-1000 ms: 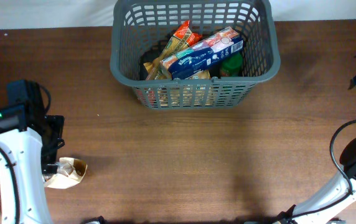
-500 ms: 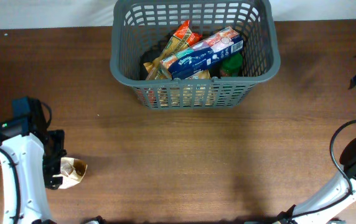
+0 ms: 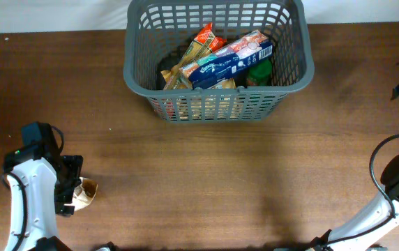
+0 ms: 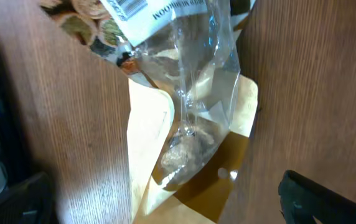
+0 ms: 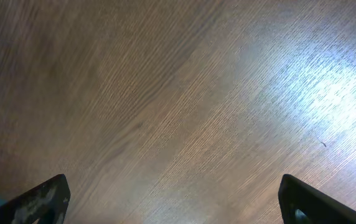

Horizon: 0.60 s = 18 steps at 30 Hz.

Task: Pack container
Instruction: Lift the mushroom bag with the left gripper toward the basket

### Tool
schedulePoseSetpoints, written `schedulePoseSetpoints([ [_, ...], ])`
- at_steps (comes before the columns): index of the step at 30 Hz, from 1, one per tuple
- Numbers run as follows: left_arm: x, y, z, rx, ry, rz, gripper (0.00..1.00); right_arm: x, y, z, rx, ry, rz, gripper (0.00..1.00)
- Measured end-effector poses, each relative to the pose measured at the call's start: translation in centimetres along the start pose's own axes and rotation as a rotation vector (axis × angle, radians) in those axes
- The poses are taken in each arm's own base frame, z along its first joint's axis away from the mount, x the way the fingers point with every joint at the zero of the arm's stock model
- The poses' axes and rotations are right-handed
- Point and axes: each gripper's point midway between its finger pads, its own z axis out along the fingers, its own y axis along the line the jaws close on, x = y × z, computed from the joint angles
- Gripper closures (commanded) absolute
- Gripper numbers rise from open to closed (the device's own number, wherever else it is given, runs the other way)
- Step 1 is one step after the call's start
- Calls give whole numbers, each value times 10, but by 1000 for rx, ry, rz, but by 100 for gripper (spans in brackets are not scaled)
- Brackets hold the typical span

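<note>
Both hands released — left hand [image 4: 165, 193] above a snack pouch [image 4: 187, 134], right hand [image 5: 178, 202] above the table [image 5: 165, 93].

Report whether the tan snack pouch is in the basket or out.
Out: the tan paper snack pouch lies on the brown wooden table, well apart from the dark grey plastic lattice basket.

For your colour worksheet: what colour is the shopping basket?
Dark grey; the basket shows best in the overhead view.
</note>
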Motion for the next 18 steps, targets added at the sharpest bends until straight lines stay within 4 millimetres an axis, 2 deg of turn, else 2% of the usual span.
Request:
schedulePoseSetpoints([
  [4, 2, 0, 4, 3, 6, 26, 1, 0, 0, 0, 0, 0, 0, 1],
  [10, -6, -5, 5, 32, -6, 11, 1, 0, 0, 0, 0, 0, 0, 1],
  [18, -23, 8, 10, 20, -4, -52, 1, 0, 0, 0, 0, 0, 0, 1],
])
